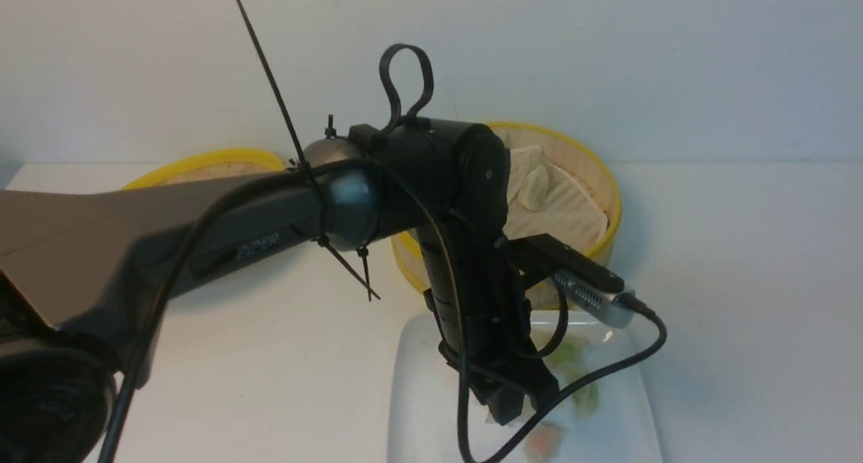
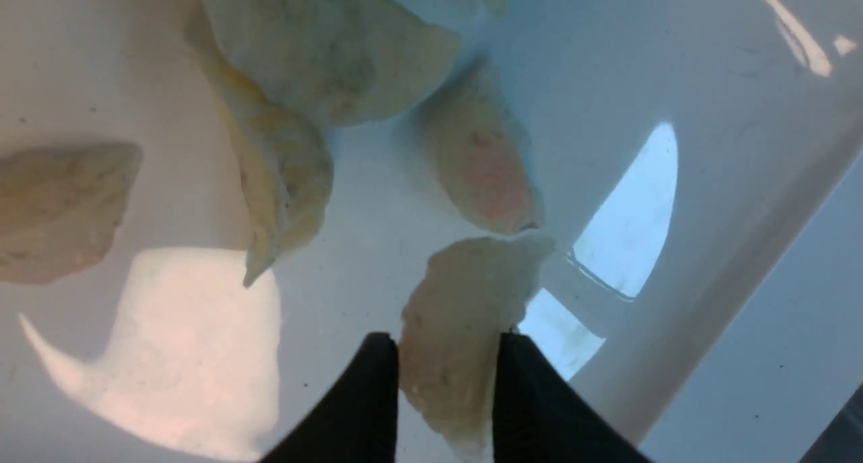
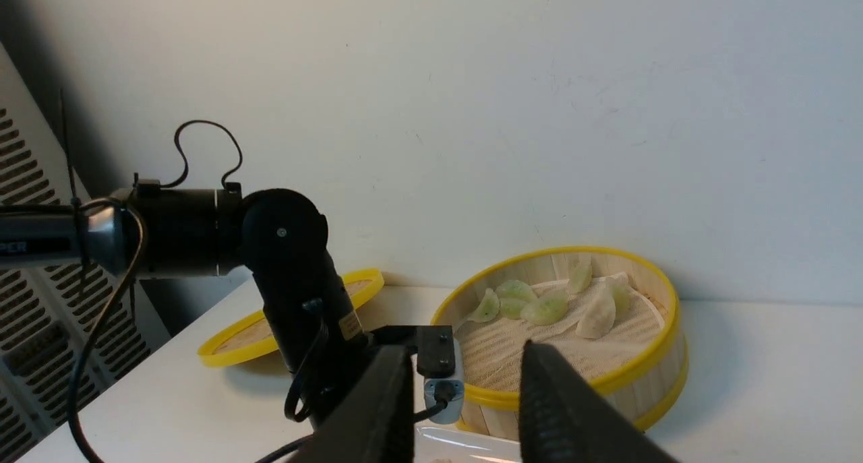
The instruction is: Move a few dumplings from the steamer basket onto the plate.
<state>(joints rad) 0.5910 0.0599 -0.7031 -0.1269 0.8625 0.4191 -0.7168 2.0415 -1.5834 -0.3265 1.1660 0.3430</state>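
White tabletop [image 1: 270, 368] — over the plate [image 1: 421, 395], left hand [image 2: 446, 345] pinches a whitish dumpling [image 2: 465, 294]; right hand [image 3: 464, 355] gapes.

One basket [image 3: 650, 372], plate [image 2: 681, 58]; roughly eleven dumplings [image 3: 597, 315]

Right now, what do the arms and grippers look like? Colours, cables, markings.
Left arm: grey forearm link marked PIPER, rounded black wrist housings. Black cables run along it, held by black zip ties. A silver camera module sits on a black bracket. Left gripper: plain black tapered fingers. Right gripper: black fingers with ribbed inner pads.
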